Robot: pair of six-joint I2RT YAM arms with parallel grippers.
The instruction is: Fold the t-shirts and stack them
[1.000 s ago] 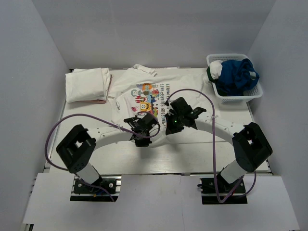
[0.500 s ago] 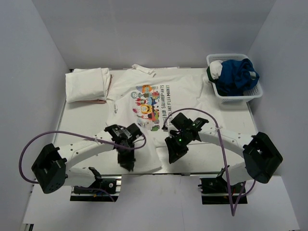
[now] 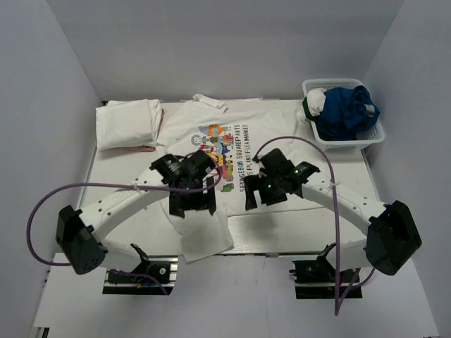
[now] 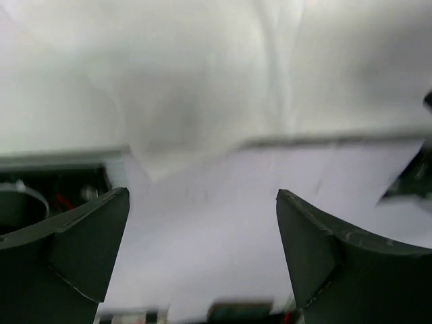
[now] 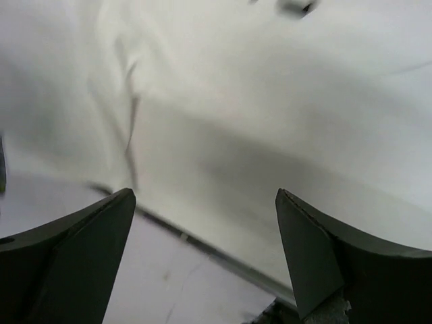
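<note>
L gripper (image 4: pixel 202 202) & R gripper (image 5: pixel 206 202): jaws wide apart, nothing gripped. The wrist cams show this, w/ blurred white cloth below. Top cam alone shows the printed t-shirt (image 3: pixel 225 148) spread mid-table (image 3: pixel 120 169), hem over the near edge, and the folded t-shirts (image 3: pixel 127 125) back-left.

Nothing fancy: two white arms (image 3: pixel 120 204) with chunky black joint blocks (image 3: pixel 76 239), dark wedge-shaped fingers (image 4: pixel 67 256), purple cables (image 3: pixel 336 246) looping off each.

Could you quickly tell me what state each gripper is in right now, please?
Left gripper: open, holding nothing.
Right gripper: open, holding nothing.
</note>
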